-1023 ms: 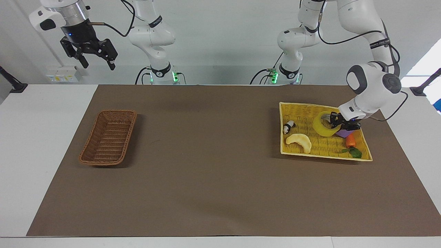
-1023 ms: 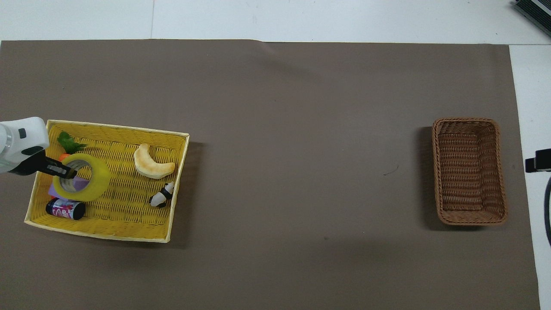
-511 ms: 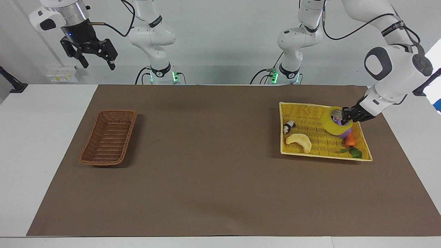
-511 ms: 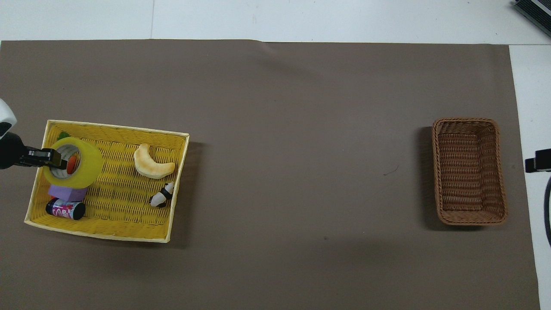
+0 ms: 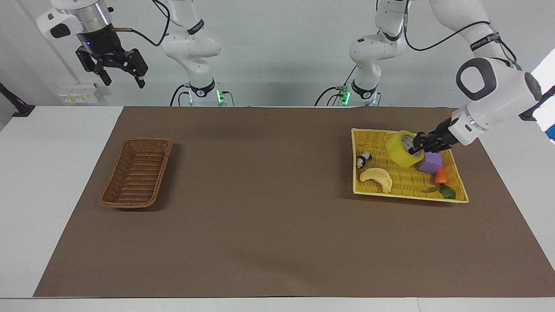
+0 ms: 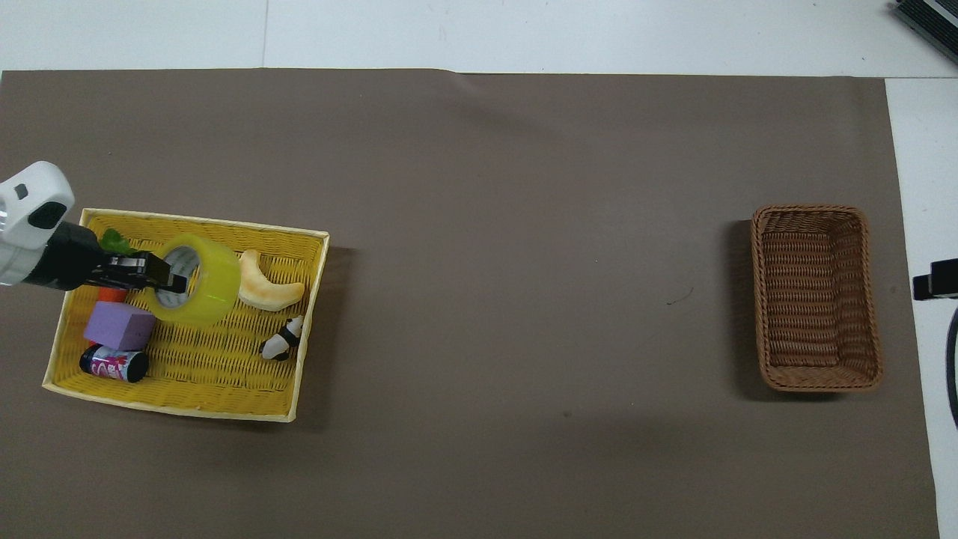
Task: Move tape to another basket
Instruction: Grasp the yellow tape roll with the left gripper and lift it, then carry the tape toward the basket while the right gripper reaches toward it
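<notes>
Since a moment ago the tape [image 5: 404, 149] has swung inward over the yellow tray [image 5: 459, 196], clamped in your left claw [image 5: 417, 146]. Carry underway: next, cross the worktop [image 5: 269, 242] to the basket [image 5: 136, 173]. Right claw [image 5: 117, 71] waits aloft, fingers apart.

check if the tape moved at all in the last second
Yes. Held by the left claw, the tape has lifted and shifted over the yellow tray toward the crescent toy.

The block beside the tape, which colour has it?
Purple block, clearest in the overhead view.
</notes>
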Controlling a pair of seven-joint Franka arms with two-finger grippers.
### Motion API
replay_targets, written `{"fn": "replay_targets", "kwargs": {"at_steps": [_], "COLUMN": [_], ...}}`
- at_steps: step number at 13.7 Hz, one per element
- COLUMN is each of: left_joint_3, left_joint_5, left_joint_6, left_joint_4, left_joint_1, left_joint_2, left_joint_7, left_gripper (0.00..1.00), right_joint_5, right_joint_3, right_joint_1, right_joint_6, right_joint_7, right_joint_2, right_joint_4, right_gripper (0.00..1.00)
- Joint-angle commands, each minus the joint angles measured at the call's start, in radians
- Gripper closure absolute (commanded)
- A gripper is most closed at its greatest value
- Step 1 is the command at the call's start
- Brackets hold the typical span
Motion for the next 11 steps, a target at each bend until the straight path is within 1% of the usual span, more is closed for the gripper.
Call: {"fn": "replay_targets", "kwargs": {"at_steps": [1,2,3,5,6,8,9,11], "left_joint_3": [0.012,0.01,0.007,0.001,-0.006,-0.019,-0.017,-0.019], "left_joint_5": [-0.098,-0.109,-0.136,-0.249,-0.28,-0.31,-0.326,-0.333], "left_joint_6": [-0.035,-0.026,-0.02,-0.01,0.018,0.147,0.198,0.253], "left_joint_4": [0.005,0.006,0.008,0.005,0.005,-0.003,-0.004,-0.009], "left_joint_1": [-0.104,-0.138,-0.162,-0.192,-0.227,-0.317,-0.36,-0.443], "left_joint_2": [-0.021,-0.024,-0.026,-0.032,-0.033,-0.044,-0.044,-0.044], "left_joint_7": [-0.149,-0.207,-0.218,-0.238,-0.284,-0.401,-0.424,-0.503], "left_gripper": [1.0,1.0,1.0,1.0,1.0,1.0,1.0,1.0], "right_joint_5": [-0.006,-0.006,-0.006,-0.009,-0.012,0.003,0.017,0.028], "right_joint_3": [0.001,0.001,0.001,0.001,0.003,0.021,0.033,0.036], "right_joint_1": [0.0,0.0,0.0,0.0,0.0,0.008,0.032,0.104], "right_joint_6": [-0.016,-0.016,-0.016,-0.03,-0.051,-0.036,-0.016,0.095], "right_joint_7": [-0.02,-0.02,-0.02,-0.021,-0.044,-0.058,-0.055,-0.028], "right_joint_2": [-0.007,-0.007,-0.007,-0.008,-0.026,-0.028,-0.028,-0.027], "right_joint_4": [0.005,0.005,0.005,0.005,-0.006,-0.082,-0.122,-0.211], "right_gripper": [0.0,0.0,0.0,0.0,0.0,0.0,0.0,0.0]}}
